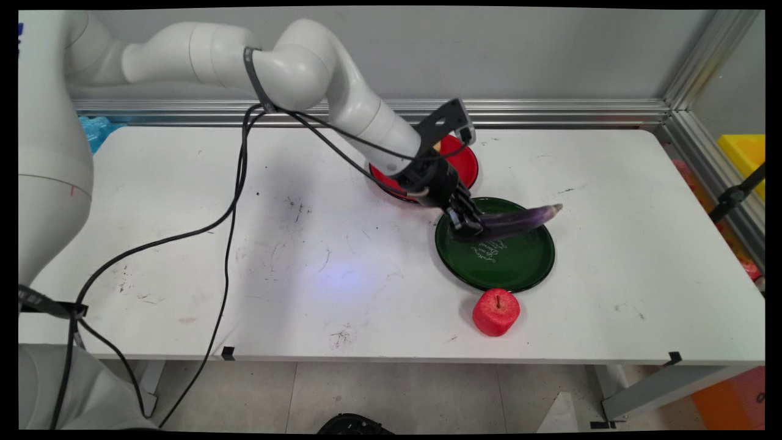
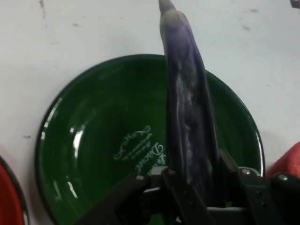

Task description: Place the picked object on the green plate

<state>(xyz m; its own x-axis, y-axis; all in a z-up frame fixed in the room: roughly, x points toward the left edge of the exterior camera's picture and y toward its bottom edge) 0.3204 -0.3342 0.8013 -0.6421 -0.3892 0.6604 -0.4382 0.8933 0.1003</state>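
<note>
nearest me a red apple (image 1: 495, 312) sits on the white table (image 1: 183, 244), just beside the green plate (image 1: 519, 269). over that plate the black gripper (image 1: 470, 227) is pinching one end of a long purple eggplant (image 1: 519, 221), which sticks out level past the plate's far rim, its tip over bare table. it looks held aloft, not resting. behind the wrist lies a red plate (image 1: 461, 160), partly hidden.

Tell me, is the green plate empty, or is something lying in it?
Empty, as far as visible: the green plate shows only its white lettering. The purple eggplant is held above it by the gripper, shut on its end.
</note>
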